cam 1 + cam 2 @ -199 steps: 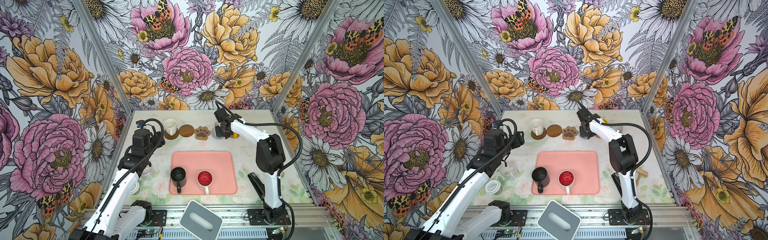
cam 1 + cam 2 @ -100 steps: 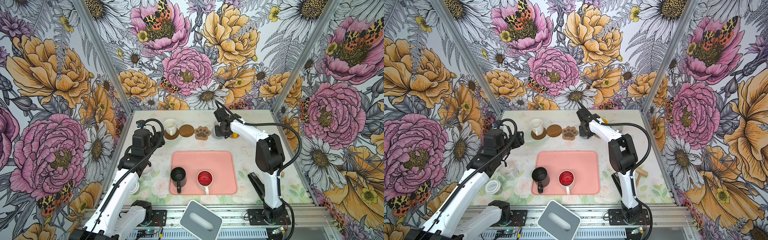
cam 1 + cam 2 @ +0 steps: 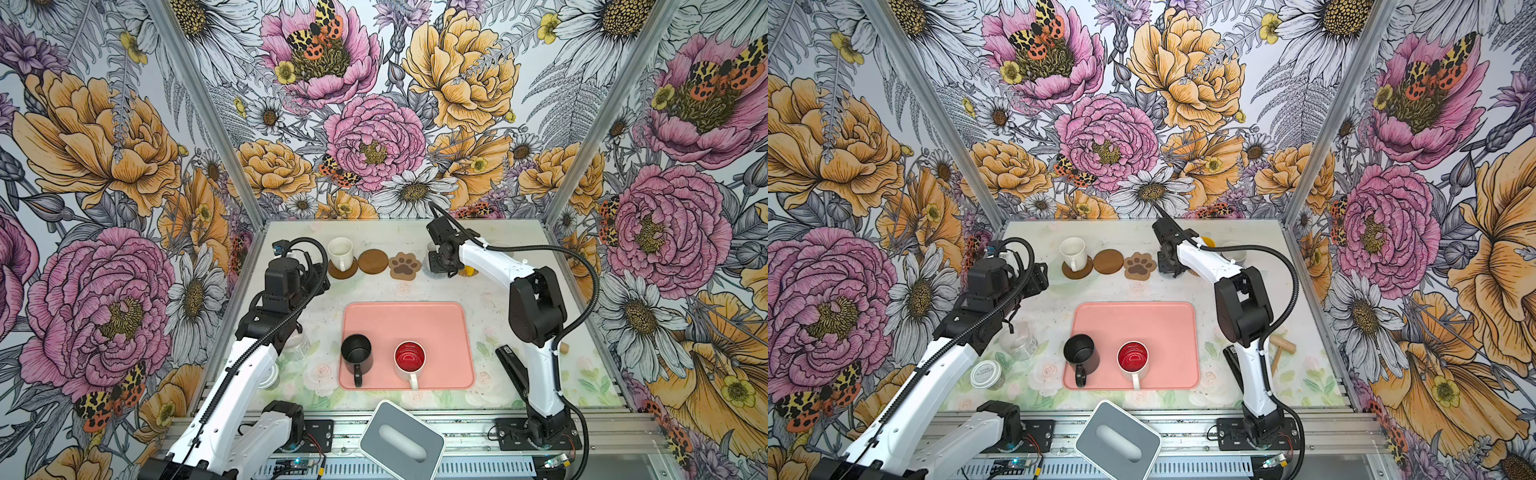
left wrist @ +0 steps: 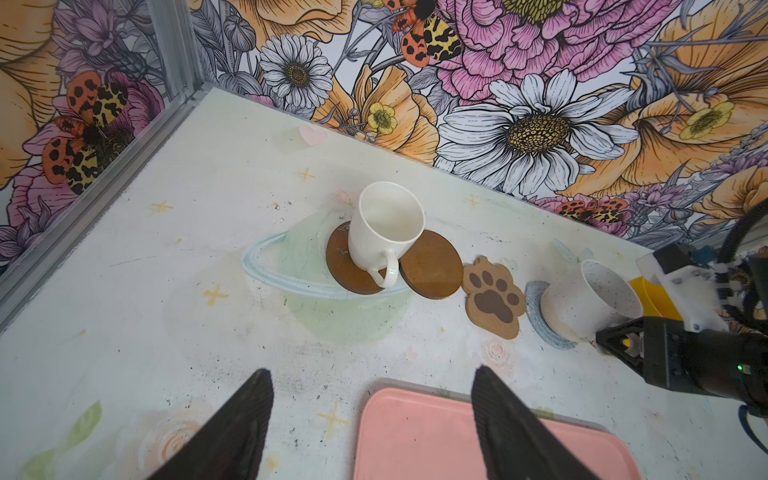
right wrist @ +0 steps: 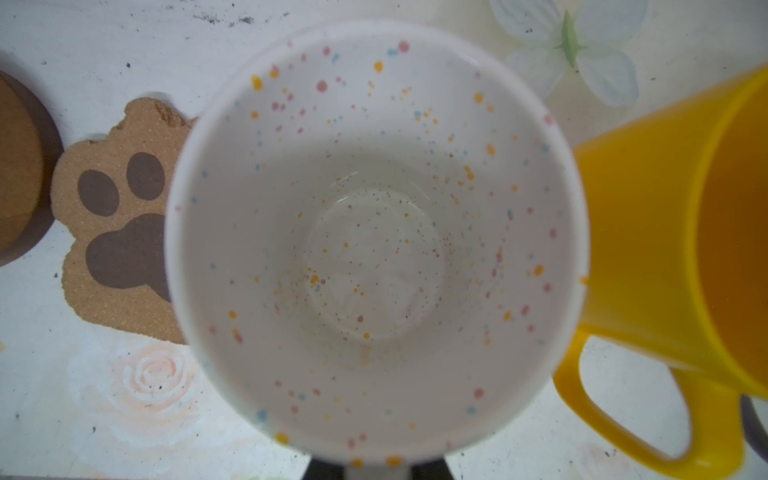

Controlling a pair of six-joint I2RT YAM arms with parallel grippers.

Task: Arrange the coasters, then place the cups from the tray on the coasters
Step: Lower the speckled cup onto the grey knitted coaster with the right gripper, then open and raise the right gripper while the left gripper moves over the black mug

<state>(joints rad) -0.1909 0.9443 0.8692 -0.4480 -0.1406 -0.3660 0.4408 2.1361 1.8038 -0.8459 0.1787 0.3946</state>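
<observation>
At the back of the table, my right gripper is clamped on the handle of the speckled cup, jaws nearly together on it. That cup is mouth up over the grey coaster, whose rim shows round the cup's foot (whether the foot bears fully on the weave I cannot tell). Just beside the cup on one side lies the paw coaster, bare. Close on the other side stands the yellow cup, its handle turned the same way as the one I hold.

Past the paw along the same row lies a bare brown disc, and just beside it a second brown disc with the cream cup standing on it, handle toward the front.

My left gripper hangs with its jaws wide and nothing between them, above bare table between the cream cup and the tray. The tray lies mid-table. On it, near its front edge, the black cup and the red-lined cup stand side by side, apart, handles pointing to the front.
</observation>
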